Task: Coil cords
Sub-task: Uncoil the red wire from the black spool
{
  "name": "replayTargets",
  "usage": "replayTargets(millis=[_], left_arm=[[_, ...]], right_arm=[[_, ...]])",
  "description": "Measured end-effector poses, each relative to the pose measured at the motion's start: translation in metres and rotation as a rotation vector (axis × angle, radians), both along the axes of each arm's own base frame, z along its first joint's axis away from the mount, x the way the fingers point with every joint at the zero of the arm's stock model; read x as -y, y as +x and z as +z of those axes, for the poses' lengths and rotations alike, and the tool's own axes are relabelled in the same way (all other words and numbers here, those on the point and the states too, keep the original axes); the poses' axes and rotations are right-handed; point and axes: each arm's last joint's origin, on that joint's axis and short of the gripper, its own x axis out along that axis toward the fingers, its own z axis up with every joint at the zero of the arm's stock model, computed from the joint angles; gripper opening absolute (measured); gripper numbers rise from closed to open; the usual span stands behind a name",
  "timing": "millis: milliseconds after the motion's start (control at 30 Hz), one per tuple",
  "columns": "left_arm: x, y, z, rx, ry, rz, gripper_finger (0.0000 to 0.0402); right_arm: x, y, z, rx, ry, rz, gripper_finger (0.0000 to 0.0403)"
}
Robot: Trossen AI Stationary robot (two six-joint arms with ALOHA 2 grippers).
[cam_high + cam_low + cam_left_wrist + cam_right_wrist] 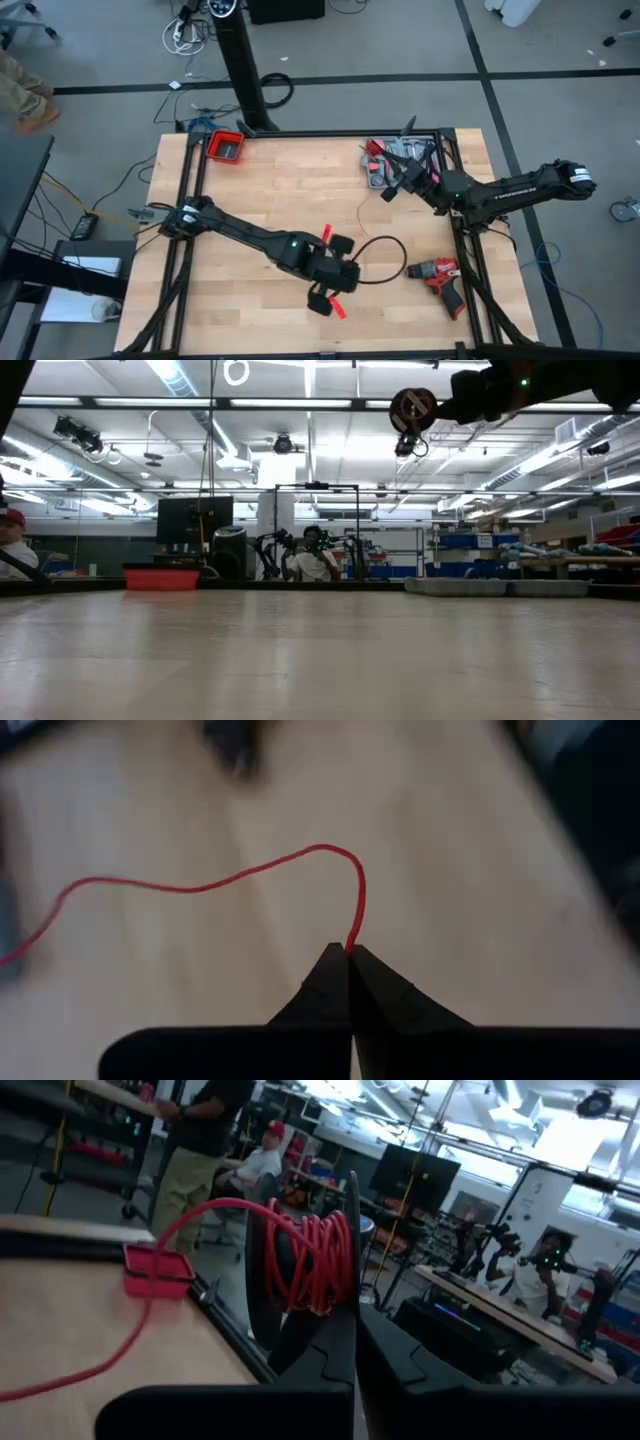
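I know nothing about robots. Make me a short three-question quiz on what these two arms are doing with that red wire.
1. True or false: the left gripper is shut on the red wire.
2. What does the right gripper hold? A) the drill B) a spool wound with red wire C) the red bin
3. Fill in: the drill lies on the table near the ___ arm.

Key:
1. True: its fingers pinch the wire's end.
2. B: the spool is raised above the table.
3. Right.
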Motion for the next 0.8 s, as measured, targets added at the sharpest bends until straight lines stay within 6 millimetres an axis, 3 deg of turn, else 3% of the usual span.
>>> replayTargets(millis=[233, 433, 800], left_arm=[[0.01, 0.019, -0.019, 0.222, -0.101, -0.038, 0.0], [0.005, 0.027, -0.045, 0.319, -0.19, -0.048, 0.0], [-0.01, 0.018, -0.095, 0.192, -0.33, -0.024, 0.0]], right_arm=[[-0.01, -0.006, -0.003, -0.098, -0.027, 0.052, 0.0], [-0.012, -0.008, -0.004, -0.082, 0.009, 0.014, 0.0], [-0.006, -0.021, -0.016, 0.017, 0.016, -0.019, 0.0]])
